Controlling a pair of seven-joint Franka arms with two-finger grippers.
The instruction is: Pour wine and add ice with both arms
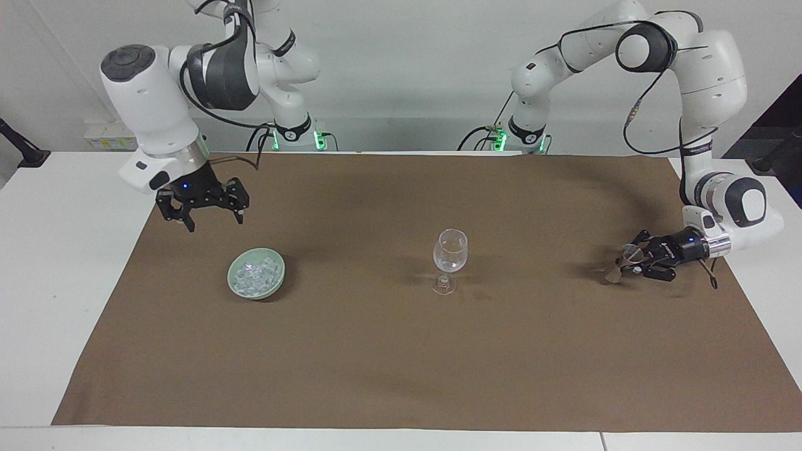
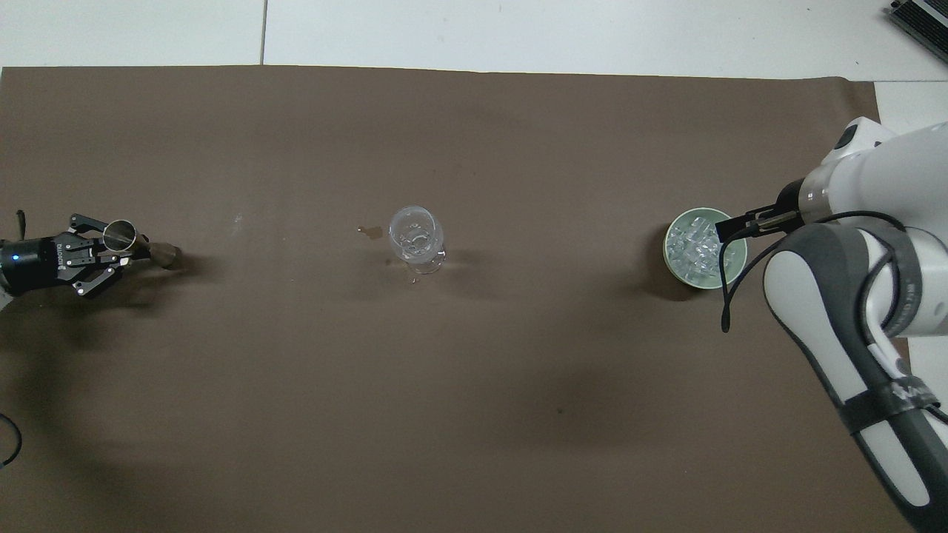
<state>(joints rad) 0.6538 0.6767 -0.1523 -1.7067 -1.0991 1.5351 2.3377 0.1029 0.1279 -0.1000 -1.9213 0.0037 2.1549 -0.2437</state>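
I see my left gripper point(image 1: 628, 262) clenched on a metal jigger point(image 1: 620, 265) near the brown mat's point(image 1: 401, 376) edge; right gripper point(image 1: 213, 216) spread, airborne above the mat.

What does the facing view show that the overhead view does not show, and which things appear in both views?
Only the facing view shows both arm bases. Only the overhead view looks down into the metal jigger and shows a small stain beside the wine glass. Both views show the glass, the pale green bowl of ice, the open right gripper in the air near it and the left gripper shut on the tilted jigger.
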